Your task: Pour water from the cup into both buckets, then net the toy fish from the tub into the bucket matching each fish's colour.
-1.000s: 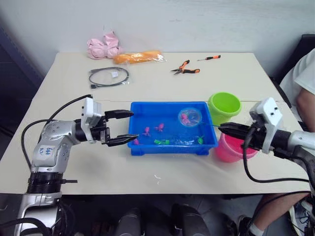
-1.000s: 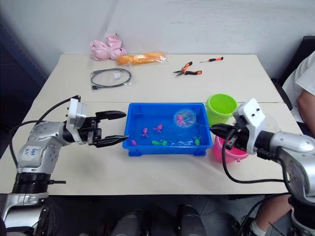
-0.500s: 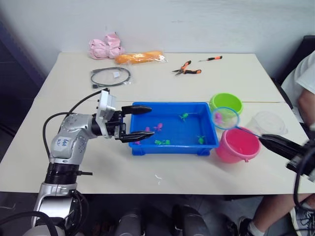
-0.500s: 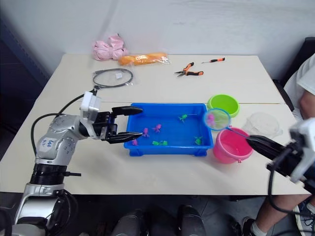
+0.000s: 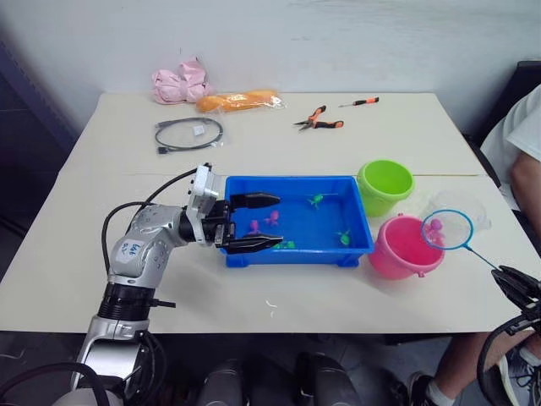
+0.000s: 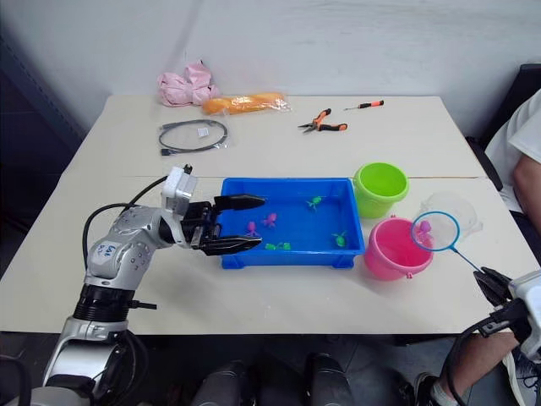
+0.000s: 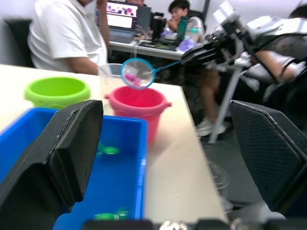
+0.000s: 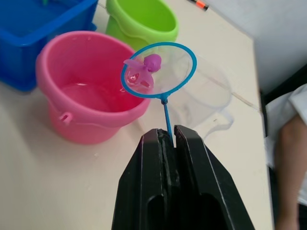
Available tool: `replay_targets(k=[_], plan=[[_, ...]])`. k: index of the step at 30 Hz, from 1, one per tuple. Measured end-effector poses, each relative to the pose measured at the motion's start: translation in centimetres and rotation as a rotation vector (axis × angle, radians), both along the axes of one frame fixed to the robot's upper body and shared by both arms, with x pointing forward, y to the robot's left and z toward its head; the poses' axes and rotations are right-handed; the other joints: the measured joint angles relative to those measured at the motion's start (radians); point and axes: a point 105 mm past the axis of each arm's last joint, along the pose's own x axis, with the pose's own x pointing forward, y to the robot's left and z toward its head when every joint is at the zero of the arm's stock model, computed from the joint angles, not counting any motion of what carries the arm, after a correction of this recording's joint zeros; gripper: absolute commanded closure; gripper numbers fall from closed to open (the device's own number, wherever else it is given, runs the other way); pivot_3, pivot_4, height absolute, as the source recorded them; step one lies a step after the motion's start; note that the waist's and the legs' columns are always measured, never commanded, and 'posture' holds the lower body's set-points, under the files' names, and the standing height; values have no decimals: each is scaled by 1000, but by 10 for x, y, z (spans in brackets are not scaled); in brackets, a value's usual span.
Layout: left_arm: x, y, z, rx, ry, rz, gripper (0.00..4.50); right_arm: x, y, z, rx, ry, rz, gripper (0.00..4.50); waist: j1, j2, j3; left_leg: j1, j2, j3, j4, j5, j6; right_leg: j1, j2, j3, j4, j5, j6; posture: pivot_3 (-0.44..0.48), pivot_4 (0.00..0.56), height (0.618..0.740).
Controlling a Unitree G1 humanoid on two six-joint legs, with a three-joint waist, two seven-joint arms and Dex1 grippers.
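right gripper [image 8: 168, 139] clamped on net [image 8: 159, 70] handle, hoop with pink fish [image 8: 144, 67] held at pink bucket [image 5: 404, 246] right rim, over cup [image 6: 452, 211], so needs shift left to tip in | left gripper [image 5: 260, 222] fingers apart, hovering over tub [image 5: 296, 250] left end | green bucket [image 5: 385, 184] just far of pink | more fish in tub

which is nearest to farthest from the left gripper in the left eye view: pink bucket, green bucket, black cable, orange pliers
1. black cable, behind the left gripper, toward the table's far left.
2. green bucket and pink bucket, both past the blue tub's right end; too close to call between them.
3. orange pliers, far back on the table; close to the buckets' range too.
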Motion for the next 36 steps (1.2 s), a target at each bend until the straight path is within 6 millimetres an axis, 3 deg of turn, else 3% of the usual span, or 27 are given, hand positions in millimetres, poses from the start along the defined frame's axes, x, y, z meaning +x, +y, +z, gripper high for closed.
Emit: replay_targets(k=[11, 18, 28, 36], plan=[[2, -1, 0, 9, -43, 19, 30, 1, 8, -4, -362, -95, 1, 4500, 6, 1, 0, 0, 0, 0, 0, 0, 0, 0, -1, 0, 0, 0, 0, 0, 150, 740], [3, 1, -6, 8, -45, 35, 30, -15, 22, -9, -703, -155, 25, 4500, 5, 1, -1, 0, 0, 0, 0, 0, -1, 0, -2, 0, 0, -1, -1, 0, 150, 740], [0, -6, -14, -3, -19, 7, 30, -15, 23, -12, -959, -227, 10, 4500, 2, 1, -1, 0, 1, -1, 0, 0, -2, 0, -2, 0, 1, -1, -2, 0, 150, 740], [0, -9, -14, -8, -25, -3, 30, -13, 24, -20, -1016, -217, 3, 4500, 0, 1, -1, 0, 1, -1, 0, 0, -2, 0, -2, 0, 1, -2, -2, 0, 150, 740]])
